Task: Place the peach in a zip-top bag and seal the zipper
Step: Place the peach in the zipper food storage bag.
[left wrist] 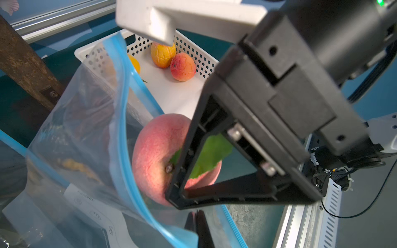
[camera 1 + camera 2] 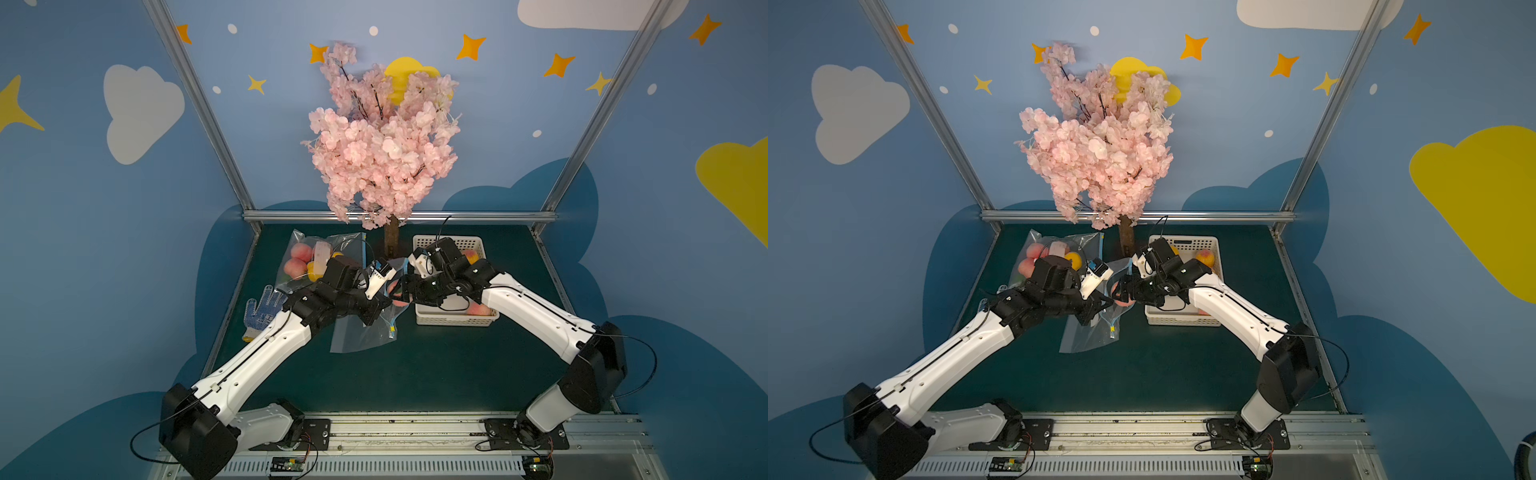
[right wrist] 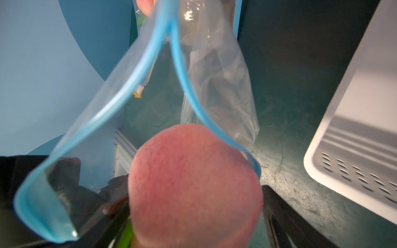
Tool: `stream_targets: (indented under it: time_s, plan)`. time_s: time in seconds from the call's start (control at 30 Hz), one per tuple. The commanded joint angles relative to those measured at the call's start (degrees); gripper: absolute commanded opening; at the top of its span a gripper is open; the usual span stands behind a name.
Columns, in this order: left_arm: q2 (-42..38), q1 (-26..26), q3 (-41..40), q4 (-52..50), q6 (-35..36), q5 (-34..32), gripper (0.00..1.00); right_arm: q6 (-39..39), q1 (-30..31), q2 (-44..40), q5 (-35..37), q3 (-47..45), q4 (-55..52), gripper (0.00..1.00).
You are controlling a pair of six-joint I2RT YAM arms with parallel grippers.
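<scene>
- At 10 o'clock on the dark green worktop [image 2: 415,374], close to the action, lie a filled bag of fruit [image 2: 307,257] and a dotted glove [image 2: 262,309]. Neither looks at risk.
- The left gripper [image 1: 197,216] has its fingers pressed together. It seems to pinch one lip of the zip-top bag [image 2: 357,336], holding the mouth raised at about 12 o'clock. The film is thin and slack. If the fruit's weight drags on it, the lip could slip from that pinch and the mouth collapse.
- The peach [image 1: 154,154], pink with a green leaf, sits right at the blue-edged mouth, partly past one lip and not fully inside. It could catch on the nearer zip strip and roll out onto the worktop. The leaf could also lodge in the zipper track and stop a clean seal.
- The right gripper [image 2: 407,291] has its fingers spread either side of the peach. The right wrist view shows a sliver of gap on one side, so I judge it is letting go. Pulling back, those fingers could snag the lip.
- The white basket [image 2: 457,320] of spare fruit stands just beside, at 2 o'clock. A sideways retreat could knock it.
</scene>
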Motion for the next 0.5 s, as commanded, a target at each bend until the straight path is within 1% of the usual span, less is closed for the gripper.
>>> stream_targets:
  time_s: [0.0, 0.13, 0.23, 0.47]
  plan:
    - [-1.3, 0.2, -1.0, 1.5, -1.0, -1.2, 0.03, -0.5, -0.2, -2.9, -1.2, -0.1, -1.0, 0.87]
    - [-1.3, 0.5, -2.6, 1.1, -1.9, -2.6, 0.03, 1.2, -1.3, -5.8, -4.6, -2.5, 3.1, 0.88]
    - [-0.9, 0.7, -3.2, 1.1, -3.0, -2.4, 0.03, 2.7, -1.7, -7.4, -6.6, -4.4, 6.1, 0.88]
    - [-0.4, 1.3, -2.4, 2.1, -6.8, -2.8, 0.03, 3.7, -2.6, -8.4, -6.7, -7.3, 8.0, 0.87]
